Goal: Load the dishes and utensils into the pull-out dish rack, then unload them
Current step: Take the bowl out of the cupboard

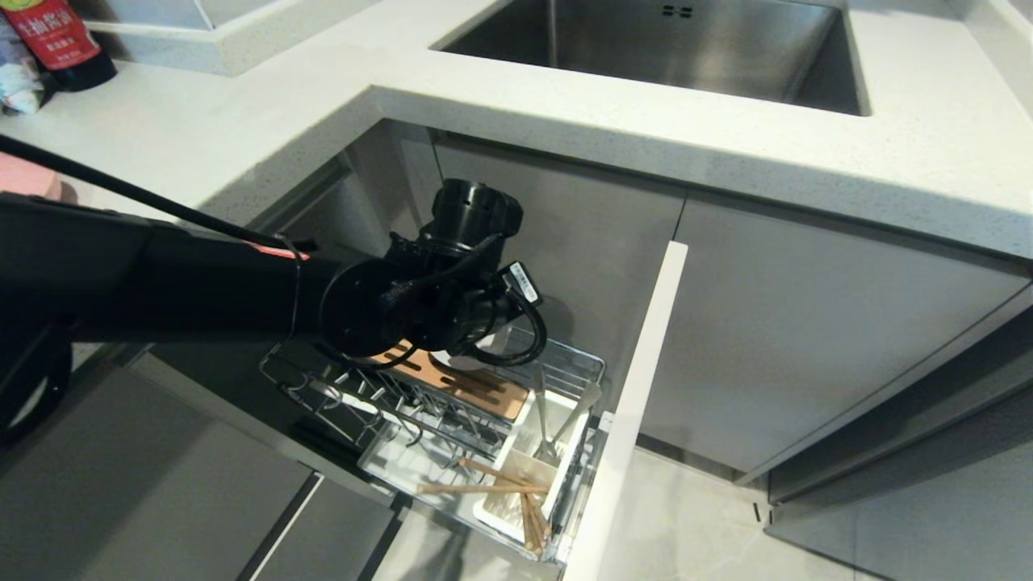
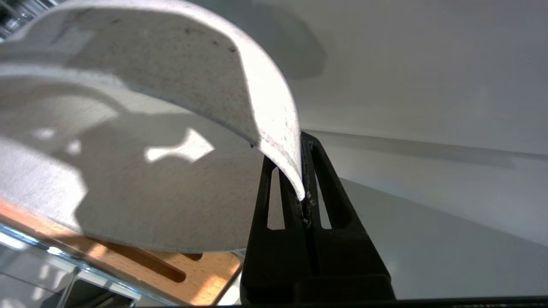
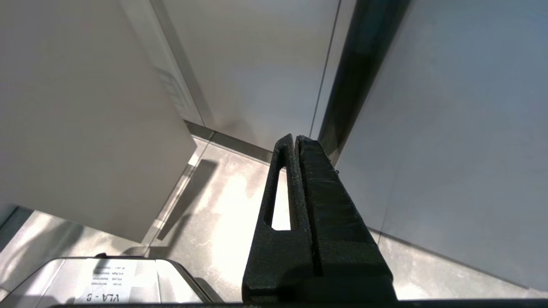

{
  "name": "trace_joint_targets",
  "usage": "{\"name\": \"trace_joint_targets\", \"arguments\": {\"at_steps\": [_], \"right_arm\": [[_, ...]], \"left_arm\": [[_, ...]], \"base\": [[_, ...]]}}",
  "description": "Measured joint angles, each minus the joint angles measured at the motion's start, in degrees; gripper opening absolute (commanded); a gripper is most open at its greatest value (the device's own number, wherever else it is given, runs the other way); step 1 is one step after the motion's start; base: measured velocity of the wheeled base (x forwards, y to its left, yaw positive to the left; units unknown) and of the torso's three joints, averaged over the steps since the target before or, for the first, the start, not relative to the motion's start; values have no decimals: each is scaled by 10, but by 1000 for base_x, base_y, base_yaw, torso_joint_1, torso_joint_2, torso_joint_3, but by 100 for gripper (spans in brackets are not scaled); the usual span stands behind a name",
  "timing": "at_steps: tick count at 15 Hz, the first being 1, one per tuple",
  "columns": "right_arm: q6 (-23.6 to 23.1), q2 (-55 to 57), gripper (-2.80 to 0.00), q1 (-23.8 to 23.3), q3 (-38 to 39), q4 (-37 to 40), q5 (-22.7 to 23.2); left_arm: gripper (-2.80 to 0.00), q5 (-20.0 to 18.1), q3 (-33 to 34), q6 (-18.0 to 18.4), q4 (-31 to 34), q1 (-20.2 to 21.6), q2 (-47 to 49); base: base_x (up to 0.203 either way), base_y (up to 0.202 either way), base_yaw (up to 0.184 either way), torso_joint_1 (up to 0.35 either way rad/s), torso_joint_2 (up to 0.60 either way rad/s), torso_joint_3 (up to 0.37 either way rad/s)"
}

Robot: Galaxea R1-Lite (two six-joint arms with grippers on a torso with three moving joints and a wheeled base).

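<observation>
One pincer works now, the left pincer (image 2: 305, 188), clenched on the rim of the cream-white bowl (image 2: 141, 141) above the rack's wooden strip (image 2: 141, 263): lift straight & slow, w/o tilting.

In the head view the left arm's wrist covers the left gripper (image 2: 303, 171) and almost all of the cream bowl (image 2: 141, 141). The wrist cam crops the bowl's rim, and the wooden strip is cut off at the picture's edge.

One bowl (image 2: 141, 171), several chopsticks (image 1: 484, 487), one spoon (image 1: 583, 406), one rack (image 1: 565, 359)
</observation>
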Motion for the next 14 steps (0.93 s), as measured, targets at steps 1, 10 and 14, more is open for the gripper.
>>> {"name": "trace_joint_targets", "arguments": {"at_steps": [1, 10, 14], "right_arm": [[0, 0, -280, 0, 0, 0, 0], [0, 0, -280, 0, 0, 0, 0], [0, 0, -280, 0, 0, 0, 0]], "left_arm": [[-280, 6, 0, 0, -1, 0, -8], [-280, 67, 10, 29, 3, -56, -159], [-280, 124, 13, 92, -3, -85, -267]], "base": [[0, 0, 0, 0, 0, 0], [0, 0, 0, 0, 0, 0], [0, 0, 0, 0, 0, 0]]}}
